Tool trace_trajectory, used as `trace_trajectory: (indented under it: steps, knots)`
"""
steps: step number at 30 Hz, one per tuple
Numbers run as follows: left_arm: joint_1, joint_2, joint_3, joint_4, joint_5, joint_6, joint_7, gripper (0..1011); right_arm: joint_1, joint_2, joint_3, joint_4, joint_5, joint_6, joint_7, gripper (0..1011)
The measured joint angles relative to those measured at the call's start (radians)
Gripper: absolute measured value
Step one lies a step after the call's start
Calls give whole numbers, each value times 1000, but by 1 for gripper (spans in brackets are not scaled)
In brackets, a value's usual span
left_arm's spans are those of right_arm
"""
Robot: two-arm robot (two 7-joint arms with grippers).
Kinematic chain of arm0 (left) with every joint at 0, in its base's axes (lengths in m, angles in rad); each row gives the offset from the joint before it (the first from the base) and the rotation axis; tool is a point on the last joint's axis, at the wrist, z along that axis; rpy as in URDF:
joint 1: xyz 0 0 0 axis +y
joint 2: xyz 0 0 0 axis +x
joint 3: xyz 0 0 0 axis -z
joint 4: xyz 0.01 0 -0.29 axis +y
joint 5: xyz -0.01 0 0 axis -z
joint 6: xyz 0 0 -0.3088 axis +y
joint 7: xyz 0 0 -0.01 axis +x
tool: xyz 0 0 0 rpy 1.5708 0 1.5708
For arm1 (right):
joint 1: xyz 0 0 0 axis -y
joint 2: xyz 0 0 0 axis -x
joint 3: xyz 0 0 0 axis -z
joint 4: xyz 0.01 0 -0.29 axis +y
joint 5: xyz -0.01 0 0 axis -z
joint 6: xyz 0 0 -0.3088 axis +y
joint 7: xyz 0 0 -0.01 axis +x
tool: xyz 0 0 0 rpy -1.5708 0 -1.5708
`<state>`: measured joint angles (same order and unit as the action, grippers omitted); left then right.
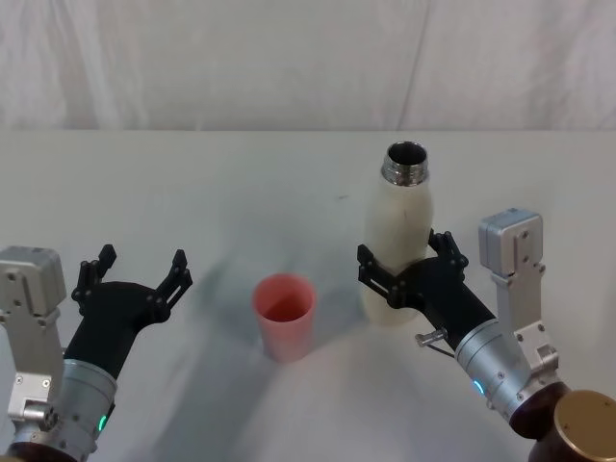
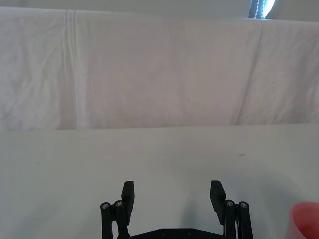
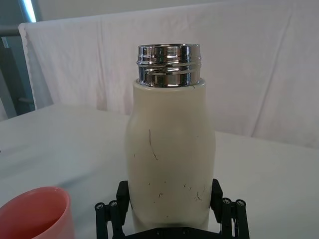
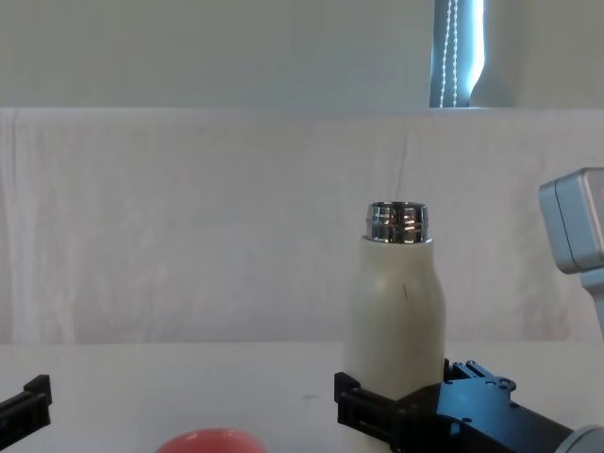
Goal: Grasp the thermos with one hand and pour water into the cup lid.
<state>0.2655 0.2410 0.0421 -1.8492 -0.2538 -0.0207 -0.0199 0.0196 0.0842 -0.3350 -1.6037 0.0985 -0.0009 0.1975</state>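
No readable text or labels.

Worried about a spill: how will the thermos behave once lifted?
The thermos looks rigid and smooth, so it may slip. The right claw straddles it low, so it may tip. Its neck is open, so water could spill.
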Motion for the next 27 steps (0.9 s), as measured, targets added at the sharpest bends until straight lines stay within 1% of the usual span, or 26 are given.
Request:
trace_trajectory:
  steps: [6,9,16,27]
  knots:
    - [0,0,0,0,0,0,0,1001,3,-2,-1,6,4,-6,-1,1001]
    - [0,0,0,0,0,0,0,1001,3,-3,-1,6,3,-7,-5,968]
    - [0,0,0,0,0,0,0,1001,2,-6,-1,0,4,3,-11,959]
    - [0,0,0,0,0,0,0,1001,-2,10,-5,-65,-11,25,-12,958]
